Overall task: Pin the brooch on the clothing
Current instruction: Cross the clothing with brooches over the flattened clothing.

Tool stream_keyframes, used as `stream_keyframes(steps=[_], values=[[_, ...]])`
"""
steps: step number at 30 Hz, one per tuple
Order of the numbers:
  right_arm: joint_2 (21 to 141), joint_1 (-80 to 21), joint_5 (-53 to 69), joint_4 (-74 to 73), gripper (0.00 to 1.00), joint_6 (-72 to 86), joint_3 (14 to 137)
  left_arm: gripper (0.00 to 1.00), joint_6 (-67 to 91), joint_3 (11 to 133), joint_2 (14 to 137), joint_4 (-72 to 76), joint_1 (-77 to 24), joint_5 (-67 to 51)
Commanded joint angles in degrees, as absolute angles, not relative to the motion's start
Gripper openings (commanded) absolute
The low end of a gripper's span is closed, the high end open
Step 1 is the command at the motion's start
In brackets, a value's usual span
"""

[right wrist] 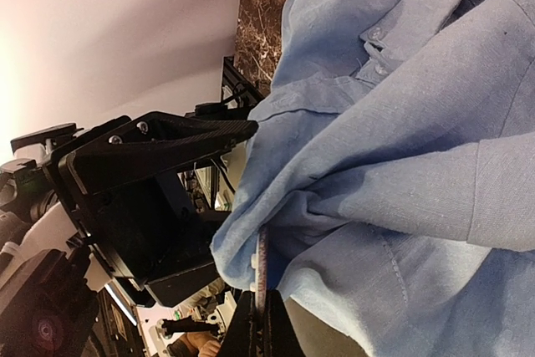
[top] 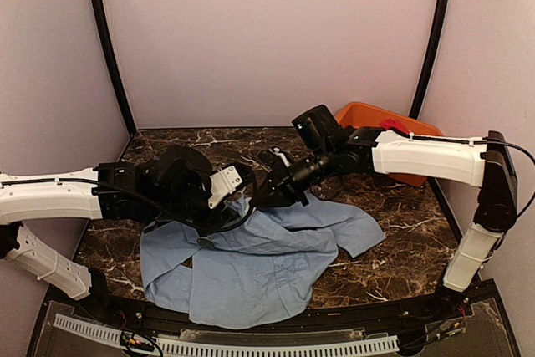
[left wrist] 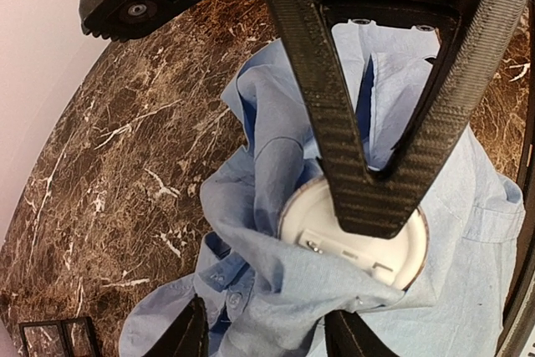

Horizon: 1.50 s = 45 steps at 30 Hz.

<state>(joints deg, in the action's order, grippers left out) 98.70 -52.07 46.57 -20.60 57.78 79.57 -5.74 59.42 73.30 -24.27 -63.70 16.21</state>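
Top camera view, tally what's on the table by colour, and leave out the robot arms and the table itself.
Light blue: 1, the shirt
Orange: 1, the bin at the back right
Red: 1, a small item in that bin, too small to identify
Total: 3

Dark marble table (top: 393, 248), light blue shirt (top: 251, 282) crumpled near front, orange tray (top: 361, 113) far right
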Motion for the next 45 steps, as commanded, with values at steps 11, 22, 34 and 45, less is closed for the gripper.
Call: stream_keyframes(steps=[11, 22, 34, 45], values=[[95.42, -55.13, 50.19, -16.06, 0.0, 59.78, 78.49, 0.47, -4.57, 58.42, 73.13, -25.02, -63.9, 21.18], [95.89, -56.07, 51.08, -14.32, 0.0, 58.62, 77.45, 0.47, -4.4, 57.81, 72.37, -24.48, -63.91, 21.22], [96.02, -56.25, 52.47, -11.93, 0.0, 52.14, 75.49, 0.48, -4.26, 57.68, 69.64, -24.51, -63.95, 19.19], [95.92, -56.22, 49.82, -19.03, 0.0, 33.04, 78.77, 0.68, -6.53, 58.99, 61.69, -24.55, -63.82, 7.71]])
